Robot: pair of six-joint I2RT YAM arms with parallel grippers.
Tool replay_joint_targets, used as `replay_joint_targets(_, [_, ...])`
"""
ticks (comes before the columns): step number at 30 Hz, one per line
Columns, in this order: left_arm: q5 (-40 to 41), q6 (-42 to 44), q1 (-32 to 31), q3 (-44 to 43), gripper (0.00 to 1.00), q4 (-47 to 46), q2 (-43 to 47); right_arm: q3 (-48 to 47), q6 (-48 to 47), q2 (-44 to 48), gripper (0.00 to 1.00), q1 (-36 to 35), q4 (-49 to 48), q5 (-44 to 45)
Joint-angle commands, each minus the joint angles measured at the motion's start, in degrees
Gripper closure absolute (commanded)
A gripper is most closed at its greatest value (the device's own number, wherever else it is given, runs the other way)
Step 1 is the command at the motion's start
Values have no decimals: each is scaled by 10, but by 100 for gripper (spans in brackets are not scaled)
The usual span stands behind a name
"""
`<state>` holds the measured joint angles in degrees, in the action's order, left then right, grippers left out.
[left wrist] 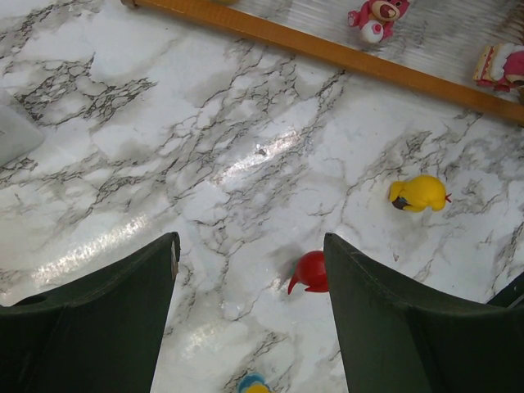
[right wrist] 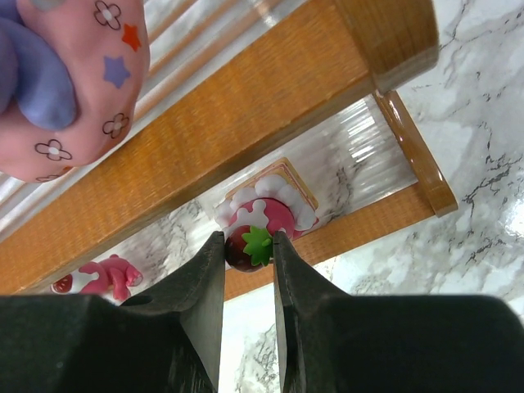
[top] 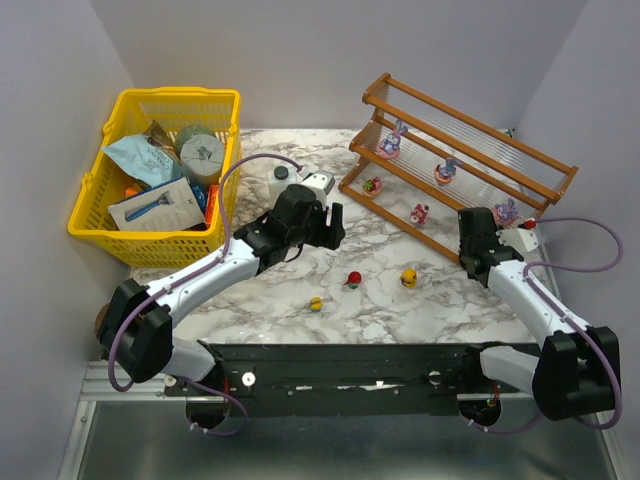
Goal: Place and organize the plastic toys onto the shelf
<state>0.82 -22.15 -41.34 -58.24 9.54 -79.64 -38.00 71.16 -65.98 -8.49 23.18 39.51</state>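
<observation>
Fingers of the right gripper [right wrist: 248, 246] were clamped on the strawberry topping a small pink-and-white cake toy [right wrist: 272, 201], at the right end of the shelf's [right wrist: 246, 115] lower tier, just behind its front rail. So small a pinch could slip, or the toy might slide on the slanted ribbed panel once released. The left gripper [left wrist: 250, 246] hung with fingers apart above a red toy [left wrist: 309, 272] mid-table [left wrist: 246, 147].

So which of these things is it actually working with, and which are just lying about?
Part of the job: shelf; bunny toy and the others on it; strawberry cake toy in the right jaws; red toy, yellow toy and small yellow-blue toy, loose on the table.
Just lying about: yellow basket; white bottle.
</observation>
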Motion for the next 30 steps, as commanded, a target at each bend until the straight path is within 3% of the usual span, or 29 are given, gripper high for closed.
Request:
replay_joint_targets(1, [-6, -3, 5, -4, 20, 3, -3, 0, 21, -4, 95, 5, 3, 5])
replay_joint_targets(6, [-7, -5, 6, -4, 20, 3, -7, -4, 22, -18, 92, 4, 14, 3])
replay_joint_targets(13, [0, -9, 7, -3, 18, 4, -4, -28, 34, -35, 77, 4, 54, 7])
replay_joint_targets(30, [-1, -11, 10, -2, 18, 4, -6, -53, 61, -28, 62, 5, 100, 16])
